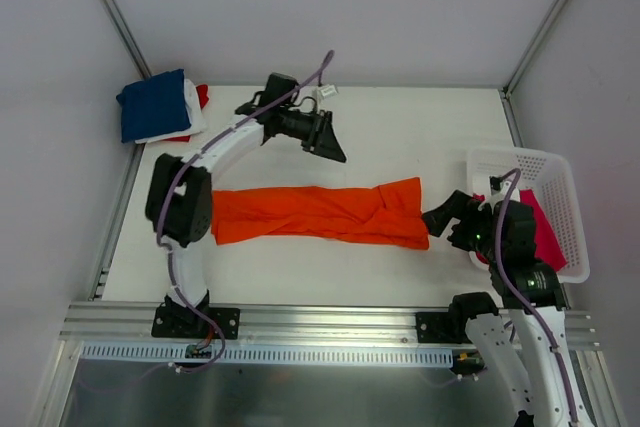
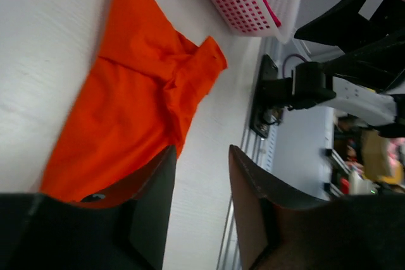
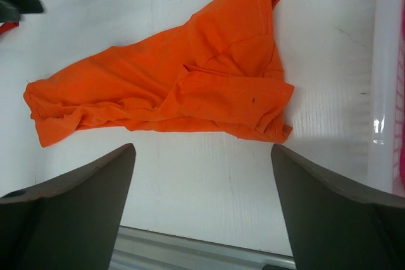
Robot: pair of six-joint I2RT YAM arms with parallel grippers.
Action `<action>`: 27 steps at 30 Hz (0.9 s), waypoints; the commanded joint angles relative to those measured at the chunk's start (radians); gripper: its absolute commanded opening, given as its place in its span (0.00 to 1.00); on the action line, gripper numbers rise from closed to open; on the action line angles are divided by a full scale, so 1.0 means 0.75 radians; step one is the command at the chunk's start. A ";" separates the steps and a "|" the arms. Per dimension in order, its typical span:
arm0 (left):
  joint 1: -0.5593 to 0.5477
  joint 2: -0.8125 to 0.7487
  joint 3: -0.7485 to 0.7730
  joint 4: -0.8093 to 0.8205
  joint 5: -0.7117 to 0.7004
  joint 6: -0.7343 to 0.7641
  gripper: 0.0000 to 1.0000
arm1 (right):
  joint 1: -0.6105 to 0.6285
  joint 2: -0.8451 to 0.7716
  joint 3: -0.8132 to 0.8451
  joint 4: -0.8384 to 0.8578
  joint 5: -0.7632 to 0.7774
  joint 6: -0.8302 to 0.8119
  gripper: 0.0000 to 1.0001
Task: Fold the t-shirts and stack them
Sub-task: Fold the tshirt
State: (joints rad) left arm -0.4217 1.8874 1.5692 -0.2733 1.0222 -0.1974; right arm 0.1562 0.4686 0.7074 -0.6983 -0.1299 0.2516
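- Left tool (image 2: 201,156): fingers partly apart, with only bare tabletop (image 1: 420,127) in the gap. It grasps nothing. In the top view it sits on the far side of the orange tee (image 1: 320,212), near the tee's middle and apart from the cloth.
- Right tool (image 3: 202,156): fingers spread wide, released, nothing between them. In the top view it sits just beside the orange tee's right end, between the tee and the basket (image 1: 510,155). In its wrist view the cloth lies ahead of the fingertips, not inside the gap. Whether a fingertip brushes the cloth cannot be told.
- Orange tee: one item, lying flat mid-tabletop as a long narrow band running left to right. The right end is bunched, with a sleeve folded over. The left end lies by the left arm's elbow.
- Blue tee (image 1: 155,105): folded, at the far left corner of the tabletop, top of a stack.
- White tee (image 1: 194,112): under the blue one, its edge showing on the right and near sides.
- Red tee (image 1: 203,95): bottom of the stack, with only slivers visible.
- Pink tee (image 1: 545,232): inside the basket.
- Basket: white lattice, at the right edge of the tabletop, beside the right arm.
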 commanded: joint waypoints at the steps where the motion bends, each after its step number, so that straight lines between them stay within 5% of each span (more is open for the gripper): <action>1: -0.171 0.216 0.174 -0.026 0.355 -0.062 0.36 | 0.011 -0.089 -0.029 -0.087 0.034 0.029 0.88; 12: -0.456 0.570 0.542 -0.028 0.363 -0.082 0.16 | 0.011 -0.175 -0.052 -0.182 0.061 0.045 0.84; 17: -0.511 0.611 0.556 -0.026 0.182 -0.042 0.00 | 0.013 -0.195 -0.041 -0.200 0.048 0.059 0.84; 27: -0.599 0.688 0.509 -0.043 -0.219 0.097 0.00 | 0.011 -0.273 0.049 -0.286 0.026 0.100 0.84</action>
State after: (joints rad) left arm -0.8486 2.3802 1.9560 -0.2966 0.9810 -0.1837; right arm 0.1570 0.3000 0.6857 -0.8734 -0.0944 0.2935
